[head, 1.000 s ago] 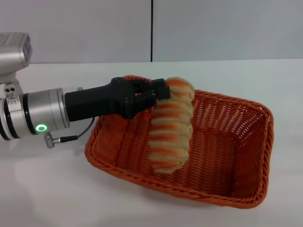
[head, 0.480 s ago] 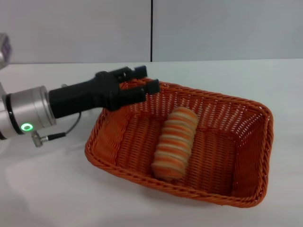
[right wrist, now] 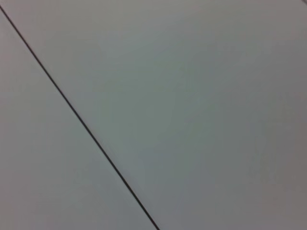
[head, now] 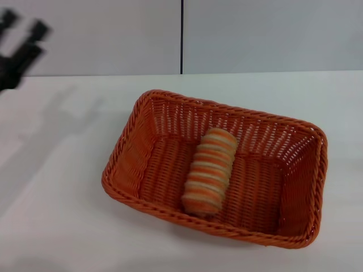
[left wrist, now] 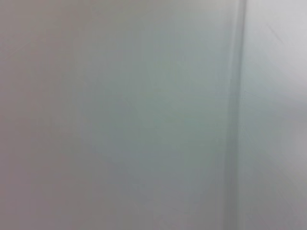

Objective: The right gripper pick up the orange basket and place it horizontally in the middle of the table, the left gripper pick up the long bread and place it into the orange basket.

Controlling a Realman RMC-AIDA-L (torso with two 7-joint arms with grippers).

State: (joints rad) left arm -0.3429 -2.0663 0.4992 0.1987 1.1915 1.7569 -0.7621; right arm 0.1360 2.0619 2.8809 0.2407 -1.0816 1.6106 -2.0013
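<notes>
The orange basket (head: 130,153) rests on the white table (head: 57,226), a little right of centre in the head view. Inside it the long bread (head: 209,170) lies on the basket floor, striped orange-brown and cream, pointing from the near wall toward the far one. My left gripper (head: 22,34) is a blurred black claw high at the far left edge, well away from the basket, its fingers spread open and holding nothing. The right gripper is out of view. Both wrist views show only grey wall.
A grey wall with a dark vertical seam (head: 181,37) backs the table. The left arm's shadow (head: 51,136) falls on the tabletop left of the basket.
The bread dropped from the left gripper into the basket. The open left gripper then pulled back up and to the left, away from the basket's rim.
</notes>
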